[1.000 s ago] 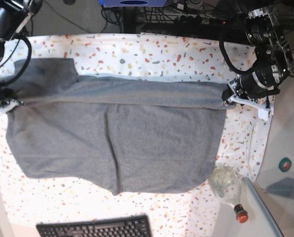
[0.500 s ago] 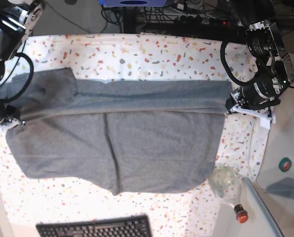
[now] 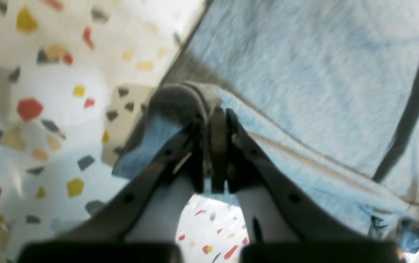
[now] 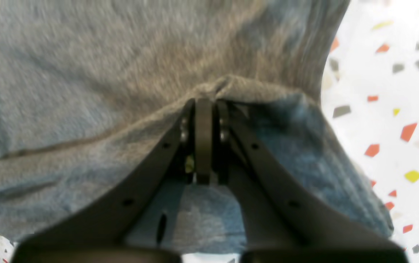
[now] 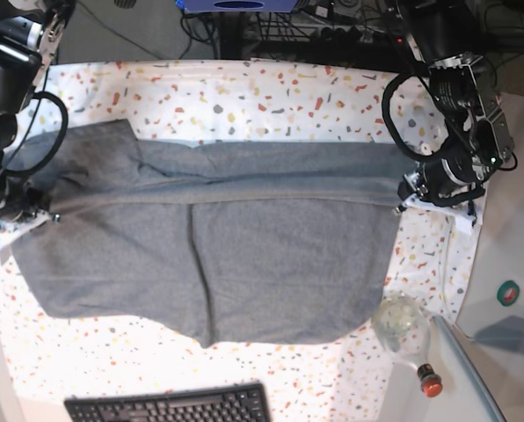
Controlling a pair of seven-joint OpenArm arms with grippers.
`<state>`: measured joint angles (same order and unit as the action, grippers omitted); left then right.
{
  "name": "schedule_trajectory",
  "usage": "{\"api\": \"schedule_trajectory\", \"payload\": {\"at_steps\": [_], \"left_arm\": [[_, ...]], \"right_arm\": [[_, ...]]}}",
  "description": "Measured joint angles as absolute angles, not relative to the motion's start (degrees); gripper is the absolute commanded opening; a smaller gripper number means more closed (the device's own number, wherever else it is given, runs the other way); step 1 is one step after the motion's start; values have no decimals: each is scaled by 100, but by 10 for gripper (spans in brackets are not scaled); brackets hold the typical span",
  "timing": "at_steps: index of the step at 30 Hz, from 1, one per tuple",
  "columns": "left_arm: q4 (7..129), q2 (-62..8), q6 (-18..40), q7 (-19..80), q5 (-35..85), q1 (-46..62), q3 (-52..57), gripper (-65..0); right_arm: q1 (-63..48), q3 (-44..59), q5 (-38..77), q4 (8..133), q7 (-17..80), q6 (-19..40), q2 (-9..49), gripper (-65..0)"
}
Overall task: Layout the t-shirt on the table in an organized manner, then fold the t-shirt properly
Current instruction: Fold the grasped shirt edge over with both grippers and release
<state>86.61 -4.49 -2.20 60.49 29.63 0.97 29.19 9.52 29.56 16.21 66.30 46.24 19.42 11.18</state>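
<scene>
Heather-grey knit t-shirt [image 5: 244, 237] stretches between both grippers over the speckled white counter [image 5: 271, 97]; left gripper [image 3: 215, 117] and right gripper [image 4: 204, 104] each pinch a folded edge.

The t-shirt [image 5: 244, 255] is soft, matt heather-grey knit — slightly fuzzy; the table [image 5: 271, 97] wears smooth white speckled cloth.

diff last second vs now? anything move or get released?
Both grippers, left gripper and right gripper, stayed shut on the t-shirt and carried its folded edge toward the keyboard side, widening the folded-over band. Nothing let go. The shirt's lower body, the table and the bottle did not shift.
</scene>
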Motion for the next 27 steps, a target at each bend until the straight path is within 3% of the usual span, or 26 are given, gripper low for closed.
{"api": "schedule_trajectory", "payload": {"at_steps": [6,9,14,16,17,22,27], "left_arm": [[8656,-447,-222,6049,2956,67,2919,-650],[8654,-449,-220,6045,2961,-19,2919,-650],[8715,-489,-226,6053,2956,-27,2982,-232],[8879,-497,-222,6042,2954,-3,2995,-120],[9011,-495,-220,6049,2958,25,2995,-99],[9813,-513,49,6018,2969,563,3520,-95],[9843,-510,1903,6058,2958,1118,4458,-95]], "right_arm": [[958,2967,1632,6635,4628,1942,1116,-650],[961,3006,1645,6661,4624,1940,1116,-485],[600,3468,1653,7430,4338,1951,1020,-354],[281,3614,1623,7964,4351,1927,910,-300],[106,3662,1638,8239,4368,1929,854,-279],[-434,4193,1699,8816,4510,1949,283,-234],[-561,4580,1625,8361,4475,1911,89,-234]]}}
